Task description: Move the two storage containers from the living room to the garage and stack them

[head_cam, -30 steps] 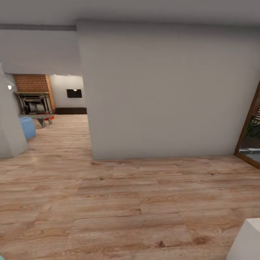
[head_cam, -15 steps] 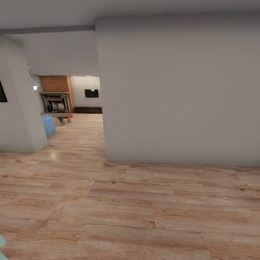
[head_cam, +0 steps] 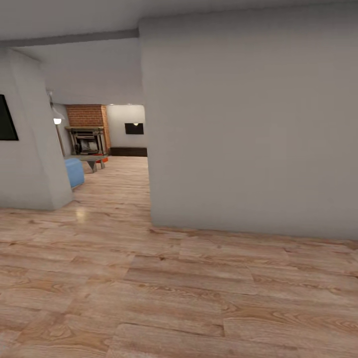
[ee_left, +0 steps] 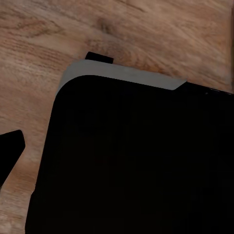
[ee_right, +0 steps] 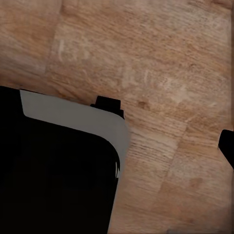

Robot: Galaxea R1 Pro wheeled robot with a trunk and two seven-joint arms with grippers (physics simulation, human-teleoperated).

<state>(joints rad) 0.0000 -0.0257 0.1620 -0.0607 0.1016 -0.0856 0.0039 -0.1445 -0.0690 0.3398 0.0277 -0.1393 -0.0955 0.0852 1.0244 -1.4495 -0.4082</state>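
Note:
Through the opening beside the grey wall I see the living room (head_cam: 94,144) far off, with its brick fireplace (head_cam: 87,138) and a blue sofa (head_cam: 74,172). A small orange-red patch (head_cam: 102,158) shows beside a low grey table (head_cam: 92,161). It is too small to tell whether it is one of the storage containers. The garage is out of view. One dark fingertip (ee_left: 9,152) of my left gripper hangs over the wood floor in the left wrist view. One dark fingertip (ee_right: 227,145) of my right gripper does the same in the right wrist view. Nothing is seen held.
A wide grey wall (head_cam: 248,129) stands straight ahead, with its corner at the opening. A second wall (head_cam: 30,149) with a dark screen (head_cam: 7,118) bounds the opening's left side. Light wood planks (head_cam: 164,288) cover the floor. My black base (ee_left: 136,161) lies under both wrists.
The whole picture has shifted, so the camera has moved. The opening now sits further right, the glass door and white object at the right have left the view, and a dark screen has entered at left.

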